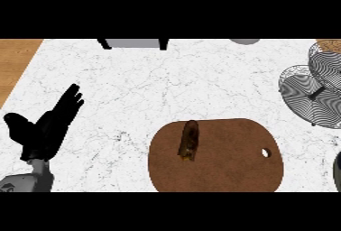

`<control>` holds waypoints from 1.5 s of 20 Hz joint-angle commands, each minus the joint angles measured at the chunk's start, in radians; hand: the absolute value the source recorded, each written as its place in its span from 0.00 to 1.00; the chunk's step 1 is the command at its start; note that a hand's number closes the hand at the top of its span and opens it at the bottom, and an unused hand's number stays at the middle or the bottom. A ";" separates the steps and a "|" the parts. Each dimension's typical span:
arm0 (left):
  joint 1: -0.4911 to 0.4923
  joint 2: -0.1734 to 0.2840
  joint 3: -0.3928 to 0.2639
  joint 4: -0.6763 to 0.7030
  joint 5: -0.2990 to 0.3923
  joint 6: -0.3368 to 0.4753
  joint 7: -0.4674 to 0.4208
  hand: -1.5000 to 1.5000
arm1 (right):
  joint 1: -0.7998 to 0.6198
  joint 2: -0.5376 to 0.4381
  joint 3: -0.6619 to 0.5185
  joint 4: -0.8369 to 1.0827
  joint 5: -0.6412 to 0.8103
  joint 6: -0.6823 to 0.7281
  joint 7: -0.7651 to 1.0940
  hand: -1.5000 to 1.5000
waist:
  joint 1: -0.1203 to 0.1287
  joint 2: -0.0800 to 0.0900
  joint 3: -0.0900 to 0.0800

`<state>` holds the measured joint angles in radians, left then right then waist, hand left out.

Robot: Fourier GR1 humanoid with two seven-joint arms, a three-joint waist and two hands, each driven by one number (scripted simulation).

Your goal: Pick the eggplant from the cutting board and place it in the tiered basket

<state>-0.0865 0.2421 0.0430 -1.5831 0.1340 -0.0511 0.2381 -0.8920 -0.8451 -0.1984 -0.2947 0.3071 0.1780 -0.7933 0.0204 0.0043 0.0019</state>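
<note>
The long brown eggplant (189, 140) is seen lying left of centre on the round brown wooden cutting board (226, 158), lower middle of the frame. It is judged light, stiff and smooth-skinned (likely to roll), best grasped across its middle. The black left hand (50, 124) is held open at lower left; the wire tiered basket (313, 92) stands at upper right.

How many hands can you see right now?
1. The left hand shows at the view's left, open, fingers up, over the marble counter, away from the cutting board. The right hand is not clearly in view.

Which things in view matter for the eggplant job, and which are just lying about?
Job: eggplant, lying on the cutting board; tiered basket at the right edge.
Lying about: grey object and a grey rounded thing at the far edge; left hand resting open.
</note>
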 commanded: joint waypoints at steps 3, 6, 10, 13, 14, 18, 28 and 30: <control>-0.005 0.013 0.020 -0.017 0.020 -0.015 0.035 0.50 | -0.088 0.021 -0.079 0.052 -0.087 0.120 0.118 0.00 | 0.005 0.002 -0.001; -0.006 0.003 0.018 0.039 0.008 -0.024 -0.018 0.50 | -0.077 -0.019 -0.154 0.085 -0.168 0.206 0.141 0.00 | -0.010 0.002 -0.001; 0.008 -0.003 0.023 0.038 0.021 -0.038 -0.039 0.50 | -0.093 -0.091 -0.254 0.164 -0.260 0.284 0.204 0.00 | 0.004 0.009 0.000; -0.007 0.018 0.024 -0.010 0.026 -0.043 0.015 0.50 | -0.113 -0.140 -0.310 0.198 -0.313 0.296 0.274 0.00 | 0.017 0.011 0.002; 0.008 -0.014 -0.003 0.026 -0.005 -0.034 -0.049 0.50 | -0.100 -0.140 -0.322 0.195 -0.323 0.273 0.257 0.00 | 0.017 0.015 0.002; 0.024 -0.028 -0.018 -0.012 -0.013 -0.021 -0.031 0.50 | -0.109 -0.262 -0.381 0.216 -0.378 0.284 0.350 0.00 | 0.025 0.016 0.003; -0.012 -0.013 0.002 -0.010 -0.015 -0.012 -0.014 0.50 | 0.034 -0.425 -0.443 0.233 -0.433 0.360 0.359 0.00 | 0.017 0.026 0.012; 0.012 -0.029 -0.006 -0.011 0.000 -0.023 -0.023 0.50 | 0.043 -0.442 -0.452 0.233 -0.441 0.359 0.367 0.00 | 0.027 0.028 0.012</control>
<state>-0.0844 0.2232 0.0442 -1.5867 0.1308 -0.0728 0.2150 -0.8807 -1.2422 -0.6321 -0.0630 -0.1174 0.5170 -0.4346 0.0436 0.0298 0.0118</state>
